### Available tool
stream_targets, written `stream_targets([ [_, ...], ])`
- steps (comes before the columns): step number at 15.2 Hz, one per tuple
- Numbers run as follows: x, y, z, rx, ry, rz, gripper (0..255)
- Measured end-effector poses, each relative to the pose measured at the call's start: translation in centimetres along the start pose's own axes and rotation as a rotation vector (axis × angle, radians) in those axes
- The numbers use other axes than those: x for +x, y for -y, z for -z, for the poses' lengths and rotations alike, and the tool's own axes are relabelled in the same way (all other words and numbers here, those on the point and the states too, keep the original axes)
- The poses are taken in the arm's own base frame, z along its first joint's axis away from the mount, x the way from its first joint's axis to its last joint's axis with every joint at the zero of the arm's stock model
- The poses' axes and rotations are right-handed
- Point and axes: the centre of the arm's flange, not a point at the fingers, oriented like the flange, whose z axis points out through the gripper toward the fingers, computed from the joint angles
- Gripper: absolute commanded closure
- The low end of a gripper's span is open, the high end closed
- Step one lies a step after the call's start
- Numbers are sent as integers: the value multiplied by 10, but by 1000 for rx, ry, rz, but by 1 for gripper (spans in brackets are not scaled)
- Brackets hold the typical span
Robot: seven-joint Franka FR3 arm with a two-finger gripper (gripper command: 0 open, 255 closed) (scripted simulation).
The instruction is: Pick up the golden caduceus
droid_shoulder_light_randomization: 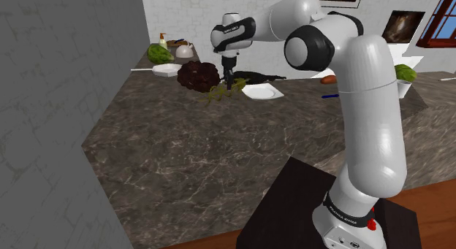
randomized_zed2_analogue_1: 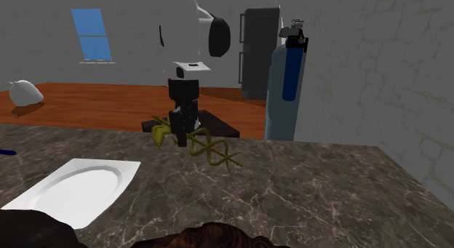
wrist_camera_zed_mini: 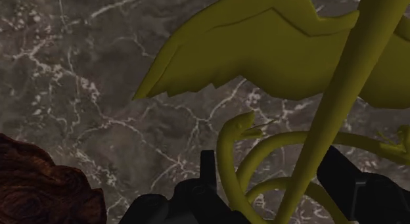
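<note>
We see the all-black two-finger gripper [randomized_zed2_analogue_1: 182,140] straddling the yellow-gold winged caduceus [randomized_zed2_analogue_1: 212,151], low over the dark veined marble counter [randomized_zed2_analogue_1: 313,199] near a white rectangular plate [randomized_zed2_analogue_1: 73,188]. Whether the fingers clamp its staff, we cannot tell.

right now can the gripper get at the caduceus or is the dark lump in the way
Probably yes: the gripper is open over the caduceus, its staff between the fingers, and the dark lump sits clear to one side.
</note>
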Motion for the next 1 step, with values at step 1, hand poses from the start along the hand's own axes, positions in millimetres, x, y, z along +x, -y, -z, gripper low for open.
stream_targets([
  [1, 0, 0, 3, 0, 0, 0, 255],
])
